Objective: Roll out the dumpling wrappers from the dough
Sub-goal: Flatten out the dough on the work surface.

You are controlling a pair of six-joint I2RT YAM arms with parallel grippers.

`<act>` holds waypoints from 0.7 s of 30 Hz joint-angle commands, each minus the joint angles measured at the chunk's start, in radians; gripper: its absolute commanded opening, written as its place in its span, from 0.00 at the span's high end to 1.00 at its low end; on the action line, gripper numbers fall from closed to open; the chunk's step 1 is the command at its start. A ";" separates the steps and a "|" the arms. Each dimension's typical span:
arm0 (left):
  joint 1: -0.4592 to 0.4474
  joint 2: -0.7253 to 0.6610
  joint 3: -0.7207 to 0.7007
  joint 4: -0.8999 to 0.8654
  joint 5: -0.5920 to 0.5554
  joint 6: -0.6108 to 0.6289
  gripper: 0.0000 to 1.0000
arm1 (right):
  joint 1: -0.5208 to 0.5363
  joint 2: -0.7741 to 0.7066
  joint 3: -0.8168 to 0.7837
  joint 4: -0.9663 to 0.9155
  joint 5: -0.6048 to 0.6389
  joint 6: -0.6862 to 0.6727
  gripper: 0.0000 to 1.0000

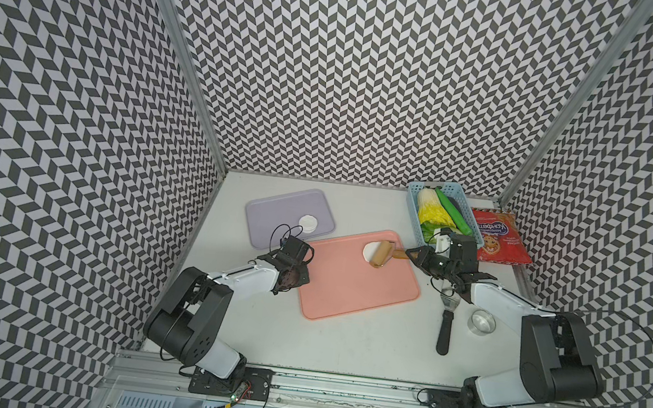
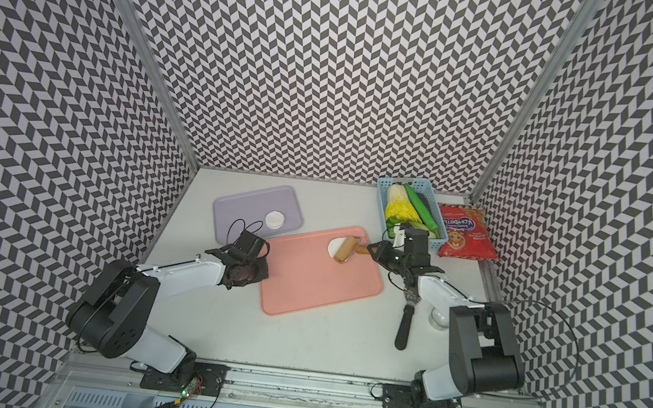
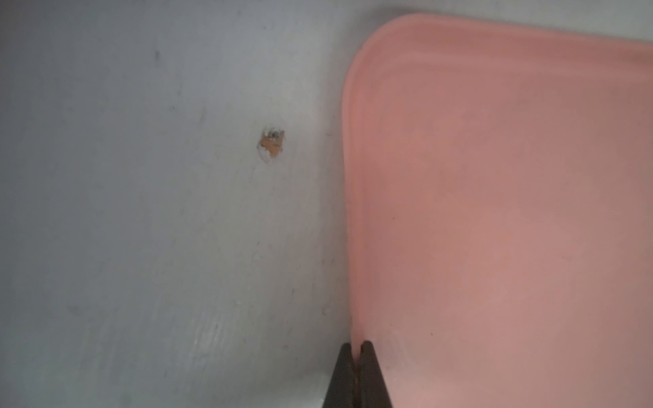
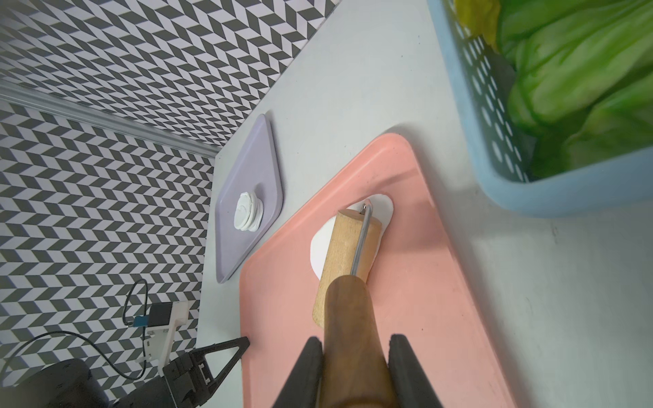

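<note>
Only in wrist views, left end effector pinching pink tray, right end effector pinching roller

1. White table, with a small chipped spot in its surface just beside the pink tray.
2. Lilac tray, far left.
3. Pink tray, middle, just beside the lilac one.
4. Blue perforated basket, far right.
5. Red snack packet, flat, just beside the basket.
6. Black-handled spatula, right of the pink tray, blade partly hidden.
7. Steel ring cutter, near the spatula.
</note>
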 commanded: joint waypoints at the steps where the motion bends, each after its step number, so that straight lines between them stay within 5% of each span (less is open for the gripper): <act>1: 0.003 0.036 -0.055 -0.158 -0.075 0.033 1.00 | 0.010 0.109 -0.043 -0.154 0.216 0.002 1.00; 14: -0.007 0.041 -0.056 -0.151 -0.080 0.035 1.00 | 0.086 0.202 0.023 -0.126 0.217 0.044 1.00; 21: 0.023 0.032 -0.063 -0.143 -0.061 0.027 1.00 | 0.023 0.160 -0.035 -0.149 0.245 0.008 1.00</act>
